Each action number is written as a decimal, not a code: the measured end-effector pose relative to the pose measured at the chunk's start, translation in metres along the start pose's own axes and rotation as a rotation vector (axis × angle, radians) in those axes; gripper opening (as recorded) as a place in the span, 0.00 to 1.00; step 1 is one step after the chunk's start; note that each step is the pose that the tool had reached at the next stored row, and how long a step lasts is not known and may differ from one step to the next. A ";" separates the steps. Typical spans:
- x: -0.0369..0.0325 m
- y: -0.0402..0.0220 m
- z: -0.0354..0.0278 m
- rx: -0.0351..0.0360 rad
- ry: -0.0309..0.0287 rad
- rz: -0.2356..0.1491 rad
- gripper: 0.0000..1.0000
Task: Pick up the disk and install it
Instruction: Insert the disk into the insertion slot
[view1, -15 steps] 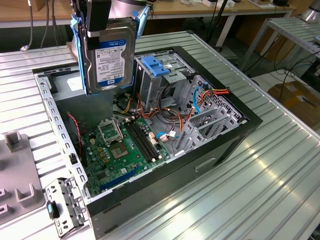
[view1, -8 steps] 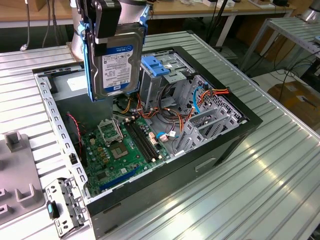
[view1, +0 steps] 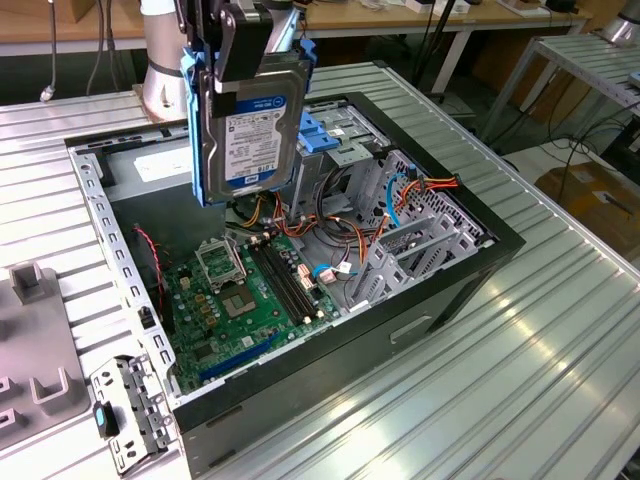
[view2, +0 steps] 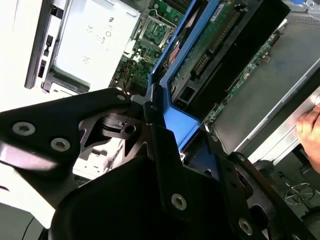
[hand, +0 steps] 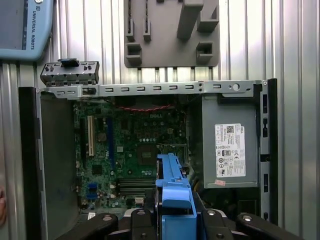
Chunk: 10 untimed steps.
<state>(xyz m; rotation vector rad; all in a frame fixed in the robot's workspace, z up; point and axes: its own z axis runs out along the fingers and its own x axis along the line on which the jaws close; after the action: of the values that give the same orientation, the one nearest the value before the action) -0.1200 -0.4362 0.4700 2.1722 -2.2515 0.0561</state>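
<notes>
In the exterior view the disk (view1: 250, 130) hangs upright above the open computer case (view1: 470, 270), its white-and-blue label facing the camera and blue rails along its sides. My gripper (view1: 240, 50) is shut on the disk's upper end. The disk is in the air over the back of the motherboard (view1: 250, 290), touching nothing below. In the second wrist view the black fingers (view2: 155, 130) clamp the blue rail (view2: 180, 122) and the disk's circuit-board side (view2: 220, 40) shows. In the first wrist view the blue rail (hand: 172, 192) sits between the gripper's black links.
A grey cage with a blue top (view1: 335, 130) sits in the case just beyond the disk, beside orange and black cables (view1: 330, 225). The grey power supply (hand: 230, 150) fills one corner. A grey fixture plate (hand: 172, 32) lies outside the case. A person's hand (view2: 310, 132) rests at the table edge.
</notes>
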 end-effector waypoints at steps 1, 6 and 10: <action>0.0004 -0.0015 0.0000 -0.0003 0.0001 0.001 0.37; 0.0101 -0.0046 0.0004 -0.0007 0.0001 0.002 0.37; 0.0209 -0.0061 0.0008 -0.0007 0.0002 0.002 0.37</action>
<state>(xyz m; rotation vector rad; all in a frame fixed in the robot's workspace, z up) -0.1147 -0.4573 0.4701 2.1699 -2.2529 0.0555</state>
